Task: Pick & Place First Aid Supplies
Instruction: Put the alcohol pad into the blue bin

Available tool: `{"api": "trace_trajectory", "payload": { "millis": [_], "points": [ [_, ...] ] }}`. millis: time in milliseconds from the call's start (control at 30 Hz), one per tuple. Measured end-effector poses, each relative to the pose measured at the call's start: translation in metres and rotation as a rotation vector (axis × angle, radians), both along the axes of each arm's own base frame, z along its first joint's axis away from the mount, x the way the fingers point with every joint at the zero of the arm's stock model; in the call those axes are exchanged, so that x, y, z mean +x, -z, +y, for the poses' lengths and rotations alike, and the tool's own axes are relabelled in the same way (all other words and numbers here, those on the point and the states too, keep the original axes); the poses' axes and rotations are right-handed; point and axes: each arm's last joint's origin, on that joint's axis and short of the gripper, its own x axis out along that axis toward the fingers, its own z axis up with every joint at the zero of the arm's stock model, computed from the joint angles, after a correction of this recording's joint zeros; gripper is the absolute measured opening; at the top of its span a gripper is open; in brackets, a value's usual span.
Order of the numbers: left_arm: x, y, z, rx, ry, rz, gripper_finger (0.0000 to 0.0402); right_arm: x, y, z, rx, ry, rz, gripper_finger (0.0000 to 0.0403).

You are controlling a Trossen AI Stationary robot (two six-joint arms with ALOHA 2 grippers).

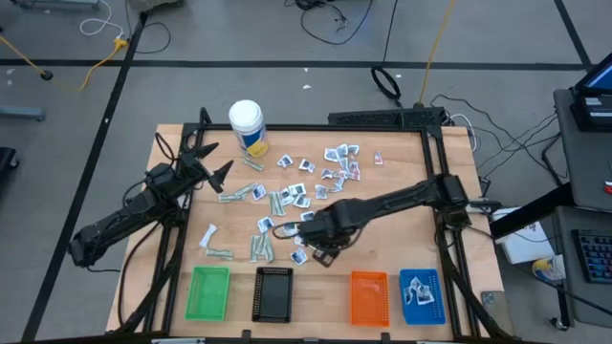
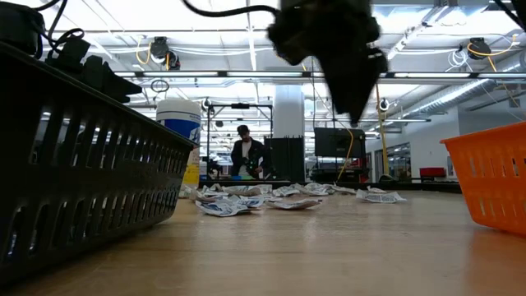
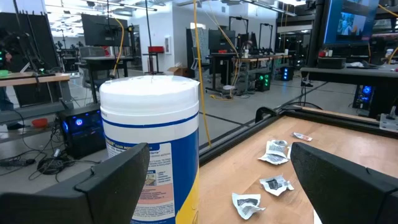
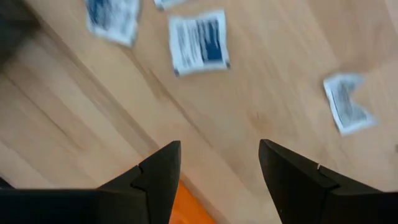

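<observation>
Wooden desk [image 1: 402, 182] is littered with sachets [image 1: 298, 191]. We see our right claw [image 1: 323, 250] spread and empty above them, probably lining up; left claw [image 1: 212, 161] spread, waiting by the bottle [image 1: 248, 127].

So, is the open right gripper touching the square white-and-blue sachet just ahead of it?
Apart. The right wrist view shows the right gripper with its fingers open, empty, and bare wooden table between the fingertips and the square white-and-blue sachet.

Robotics lab: workbenches [image 3: 37, 78], monitors [image 3: 357, 22]
</observation>
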Motion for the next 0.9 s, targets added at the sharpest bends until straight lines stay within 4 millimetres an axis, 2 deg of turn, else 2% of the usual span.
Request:
{"api": "trace_trajectory", "payload": {
  "millis": [233,367,633,767,900],
  "points": [
    [0.000,0.000,0.000,0.000,0.000,0.000,0.0397,0.033,0.001,-0.008,0.011,-0.010,-0.073,0.0212],
    [0.000,0.000,0.000,0.000,0.000,0.000,0.0397,0.043,0.017,-0.006,0.010,-0.028,-0.074,0.0212],
    [0.000,0.000,0.000,0.000,0.000,0.000,0.0397,0.053,0.062,0.001,-0.066,-0.046,0.009,0.0212],
    [0.000,0.000,0.000,0.000,0.000,0.000,0.0397,0.054,0.072,0.003,-0.151,-0.073,0.009,0.0212],
    [0.000,0.000,0.000,0.000,0.000,0.000,0.0397,0.052,0.083,0.003,-0.161,-0.073,0.004,0.0212]
  ]
}}
